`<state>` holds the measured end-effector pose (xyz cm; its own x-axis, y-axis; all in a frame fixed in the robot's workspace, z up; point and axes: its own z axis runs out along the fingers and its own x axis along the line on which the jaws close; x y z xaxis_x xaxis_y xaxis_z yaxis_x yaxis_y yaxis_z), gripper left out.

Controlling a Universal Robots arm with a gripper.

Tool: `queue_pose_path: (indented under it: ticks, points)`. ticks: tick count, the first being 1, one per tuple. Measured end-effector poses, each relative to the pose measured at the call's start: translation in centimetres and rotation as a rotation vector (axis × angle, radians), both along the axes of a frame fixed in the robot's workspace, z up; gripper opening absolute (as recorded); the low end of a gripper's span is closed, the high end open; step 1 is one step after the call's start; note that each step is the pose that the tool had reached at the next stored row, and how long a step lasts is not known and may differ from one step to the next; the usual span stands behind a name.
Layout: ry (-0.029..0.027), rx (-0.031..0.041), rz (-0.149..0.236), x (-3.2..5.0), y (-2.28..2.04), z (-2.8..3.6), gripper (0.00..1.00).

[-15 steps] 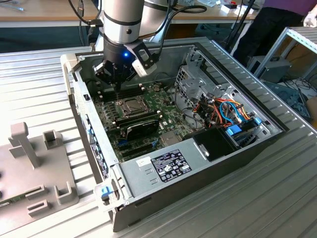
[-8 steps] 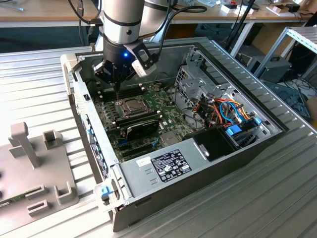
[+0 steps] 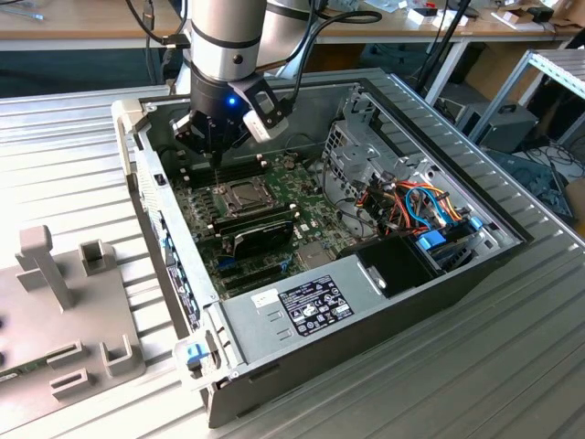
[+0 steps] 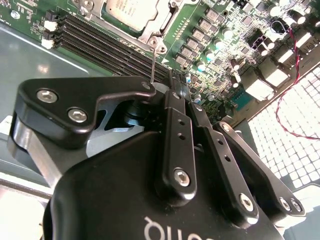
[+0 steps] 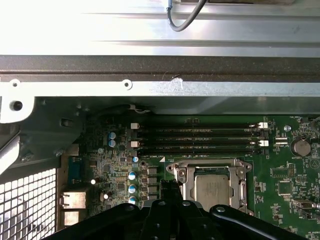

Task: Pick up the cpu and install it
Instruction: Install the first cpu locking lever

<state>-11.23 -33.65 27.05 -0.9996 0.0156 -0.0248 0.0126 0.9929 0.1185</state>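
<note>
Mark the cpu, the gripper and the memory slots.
cpu (image 5: 211, 190): first wrist view, middle of its silvery top, lying inside the socket frame.
gripper (image 5: 171, 184): first wrist view, tips of its dark fingers beside the socket.
memory slots (image 5: 197, 139): first wrist view, middle of the long dark rows.

Exterior view: high, off the arm, angled down across the whole open computer case (image 3: 366, 302) on the slatted table (image 3: 73, 165), from well back. First wrist view: looks down close past the gripper (image 5: 170, 187) onto the motherboard (image 5: 280, 175), toward the case wall. Second wrist view: sits right behind the gripper linkage, very near, looking obliquely along the board; both wrist views share the cpu socket (image 4: 132, 12) and memory slots (image 5: 200, 140).
</note>
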Motion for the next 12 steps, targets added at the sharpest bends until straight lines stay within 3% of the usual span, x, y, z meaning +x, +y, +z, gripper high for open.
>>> queue_pose_path:
  ticks: [2,3,4,5,7,12]
  points:
    - [0.0000,0.0002,0.000,0.00,0.00,0.00,0.11]
    - [0.0001,0.0044,0.000,0.00,-0.02,0.01,0.11]
    - [-0.0001,0.0107,0.000,0.00,-0.01,0.00,0.11]
    - [-0.0004,0.0238,0.000,-0.01,-0.01,0.00,0.11]
    - [-0.0007,0.0327,0.000,-0.04,-0.01,0.00,0.11]
    - [-0.0006,0.0341,0.000,-0.51,-0.01,-0.42,0.11]
